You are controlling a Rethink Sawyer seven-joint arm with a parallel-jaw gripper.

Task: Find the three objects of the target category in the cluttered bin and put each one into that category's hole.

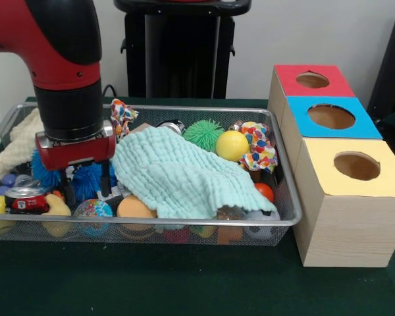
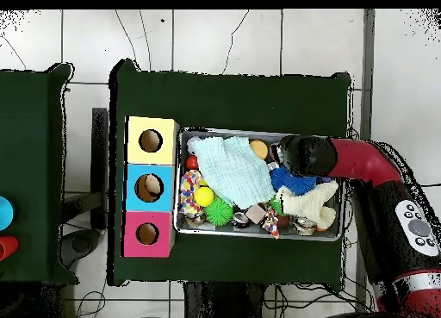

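The cluttered bin (image 1: 286,197) sits on the green bench (image 1: 151,283), its right end just beside three wooden boxes in the front view. The hole (image 1: 331,116) is in the blue-topped box, between the red-topped box (image 1: 313,80) and the yellow-topped box (image 1: 352,168). The hand (image 1: 85,187) hangs low over the bin's left part, its two dark fingers (image 1: 105,181) moderately spread, straddling a blue spiky puffball (image 1: 85,179) with nothing visibly clamped. A pale green cloth (image 1: 178,174) drapes across the middle of the bin. Near it lie a yellow ball (image 1: 232,145), a green spiky ball (image 1: 203,133), a small can (image 1: 25,199) and a cream fuzzy cloth (image 1: 18,141). None of the small soft toy animals can be picked out with certainty.
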